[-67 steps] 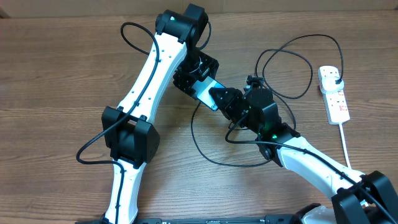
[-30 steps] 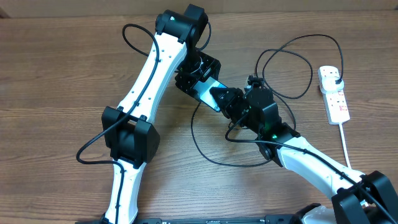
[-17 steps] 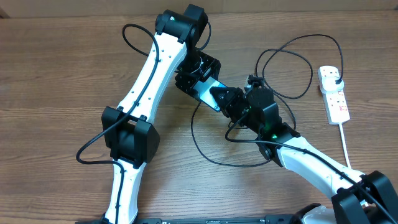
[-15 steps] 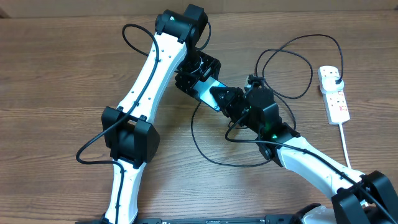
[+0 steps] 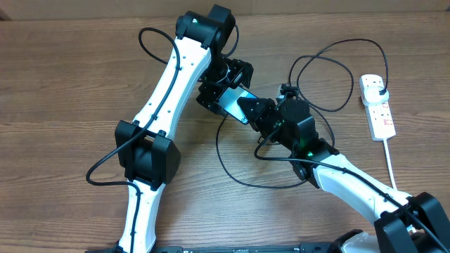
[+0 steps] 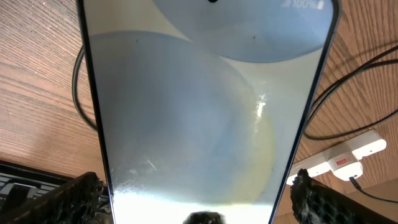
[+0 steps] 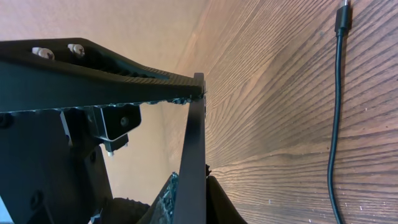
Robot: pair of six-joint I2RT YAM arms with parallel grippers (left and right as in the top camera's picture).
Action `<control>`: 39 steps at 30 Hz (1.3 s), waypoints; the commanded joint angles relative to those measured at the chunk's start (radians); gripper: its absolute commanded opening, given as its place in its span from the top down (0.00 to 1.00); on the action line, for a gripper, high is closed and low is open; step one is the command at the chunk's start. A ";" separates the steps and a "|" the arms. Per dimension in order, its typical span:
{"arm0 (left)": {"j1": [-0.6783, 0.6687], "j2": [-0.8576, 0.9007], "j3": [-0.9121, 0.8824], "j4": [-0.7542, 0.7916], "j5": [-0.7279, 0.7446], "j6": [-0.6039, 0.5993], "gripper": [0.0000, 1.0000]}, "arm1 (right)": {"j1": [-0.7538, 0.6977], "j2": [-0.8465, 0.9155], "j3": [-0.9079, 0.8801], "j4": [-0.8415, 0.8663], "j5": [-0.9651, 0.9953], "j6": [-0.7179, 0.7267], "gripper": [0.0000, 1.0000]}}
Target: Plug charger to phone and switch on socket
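Observation:
The phone (image 5: pixel 232 102) is held off the table by my right gripper at the middle. My left gripper (image 5: pixel 223 83) is open around its far end, and its lit pale screen (image 6: pixel 205 106) fills the left wrist view between the fingers. My right gripper (image 5: pixel 254 114) is shut on its near end, where the phone shows edge-on (image 7: pixel 191 174). The black charger cable (image 5: pixel 330 70) loops across the table from a plug in the white socket (image 5: pixel 380 116). Its connector tip (image 7: pixel 341 18) lies loose on the wood, apart from the phone.
The socket's white cord (image 5: pixel 391 165) runs toward the front right edge. A loop of the black cable (image 5: pixel 228 169) lies under and in front of the right arm. The socket also shows in the left wrist view (image 6: pixel 348 158).
My left gripper has opened wider and let go of the phone. The right arm, the cable and the socket have not moved.

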 commanded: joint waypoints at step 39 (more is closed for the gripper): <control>0.269 -0.040 0.024 0.067 0.847 1.275 0.00 | -0.236 -0.309 0.023 -0.171 0.056 0.047 0.96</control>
